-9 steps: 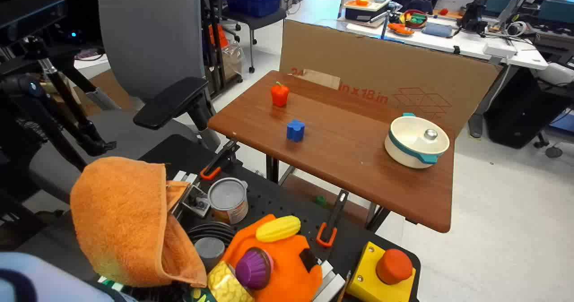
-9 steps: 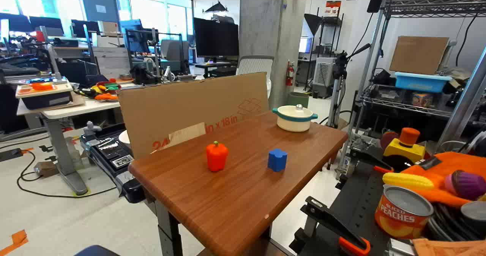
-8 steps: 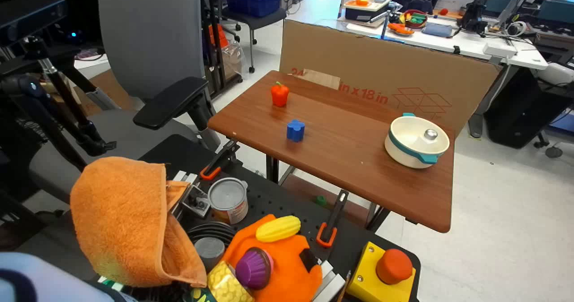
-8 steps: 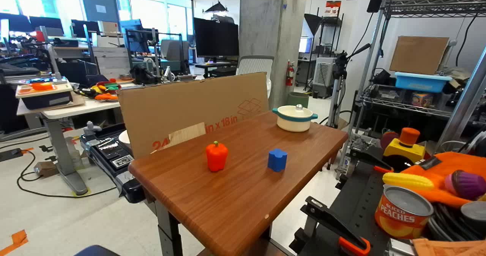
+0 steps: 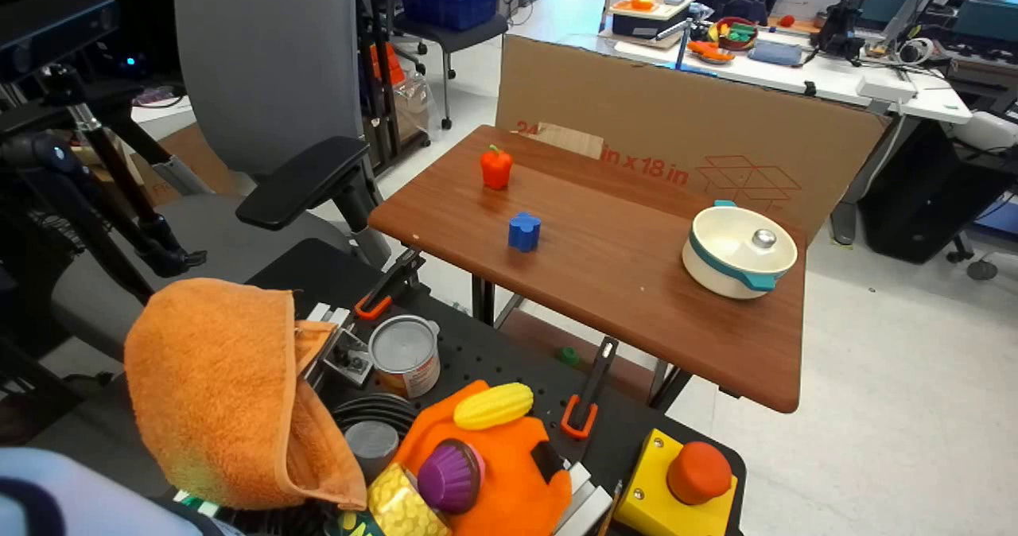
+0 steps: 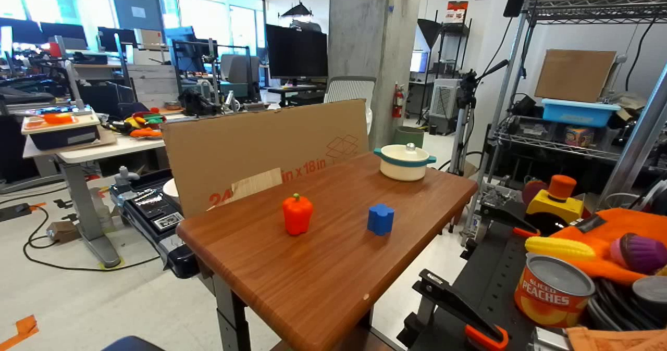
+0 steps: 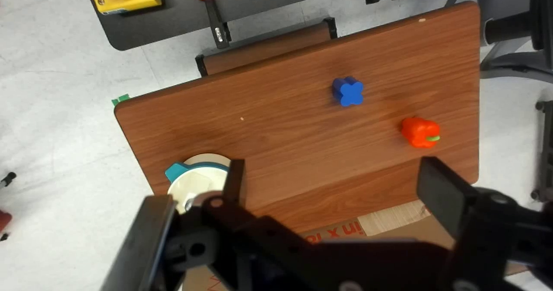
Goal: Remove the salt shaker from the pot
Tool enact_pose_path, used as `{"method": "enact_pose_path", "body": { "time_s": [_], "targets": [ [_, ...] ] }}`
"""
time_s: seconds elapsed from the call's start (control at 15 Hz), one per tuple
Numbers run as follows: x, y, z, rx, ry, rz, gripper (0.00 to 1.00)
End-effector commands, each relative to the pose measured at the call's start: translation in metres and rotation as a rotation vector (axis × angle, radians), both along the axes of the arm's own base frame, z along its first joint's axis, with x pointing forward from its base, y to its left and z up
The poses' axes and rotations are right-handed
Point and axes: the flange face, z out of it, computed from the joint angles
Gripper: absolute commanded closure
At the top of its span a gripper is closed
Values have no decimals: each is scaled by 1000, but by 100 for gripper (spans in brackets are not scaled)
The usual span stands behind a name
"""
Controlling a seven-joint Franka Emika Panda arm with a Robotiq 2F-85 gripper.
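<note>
Gripper (image 7: pixel 332 176) is spread wide with nothing in it, pot (image 7: pixel 203 165) is off to its left in the wrist view, and the salt shaker's silver top is visible in the open pot.

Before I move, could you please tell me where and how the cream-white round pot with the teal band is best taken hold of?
Probably from above, closing across the width of the flat teal tab handle that the wrist view shows. It juts outward from the pot, raised off the brown wooden tabletop, and looks far narrower than the pot. The black gripper is open.
</note>
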Motion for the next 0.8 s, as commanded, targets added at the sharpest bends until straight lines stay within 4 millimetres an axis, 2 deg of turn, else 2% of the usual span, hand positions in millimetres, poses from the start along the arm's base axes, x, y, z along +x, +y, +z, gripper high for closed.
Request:
{"method": "enact_pose_path", "body": {
  "time_s": [0.0, 0.13, 0.47, 0.73],
  "targets": [
    [27, -15, -11, 8, 2, -76, 0],
    [47, -30, -26, -8, -1, -134, 0],
    [103, -77, -88, -31, 22, -293, 0],
    [144, -102, -131, -44, 30, -390, 0]
  ]
}}
